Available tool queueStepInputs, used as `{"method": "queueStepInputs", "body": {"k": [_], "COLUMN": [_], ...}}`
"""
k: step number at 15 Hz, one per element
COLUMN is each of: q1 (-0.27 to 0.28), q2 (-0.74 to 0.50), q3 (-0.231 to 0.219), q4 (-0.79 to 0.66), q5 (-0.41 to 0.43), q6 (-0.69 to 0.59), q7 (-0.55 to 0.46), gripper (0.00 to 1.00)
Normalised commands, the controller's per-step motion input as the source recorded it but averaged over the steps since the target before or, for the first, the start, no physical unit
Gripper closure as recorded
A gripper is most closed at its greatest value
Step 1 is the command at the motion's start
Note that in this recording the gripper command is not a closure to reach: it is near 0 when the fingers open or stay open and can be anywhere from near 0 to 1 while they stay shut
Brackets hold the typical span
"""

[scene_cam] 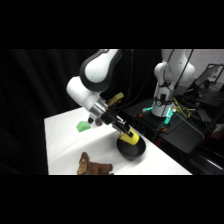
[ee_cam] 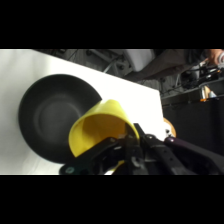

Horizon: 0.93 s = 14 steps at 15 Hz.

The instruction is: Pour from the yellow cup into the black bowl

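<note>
The jaws (scene_cam: 126, 132) are closed on the cup (scene_cam: 131, 137), gripping it at its wall. The cup is tipped steeply over the bowl (scene_cam: 131, 148), which sits near the counter's (scene_cam: 65, 135) right edge. In the wrist view the cup's (ee_cam: 102, 131) open mouth faces the bowl's (ee_cam: 52, 117) interior, overlapping its rim. Only the side view shows a green thing (scene_cam: 82, 127) far left; a brown plush toy (scene_cam: 91, 165) is near the front.
</note>
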Motion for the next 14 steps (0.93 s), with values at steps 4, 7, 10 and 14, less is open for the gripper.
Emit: {"method": "queueStepInputs", "body": {"k": [4,7,10,14], "q1": [0.119,0.104,0.084,0.106], "q2": [-0.41,-0.36,-0.29,-0.16], "q3": [0.024,0.001,-0.041,-0.106], "q4": [-0.38,-0.35,-0.25,-0.14], "q5": [-0.253,-0.33,-0.38,-0.447], "q6": [0.68,0.65,0.56,0.44], "q7": [0.28,0.39,0.45,0.51], "gripper": [0.18,0.18,0.18,0.18]}}
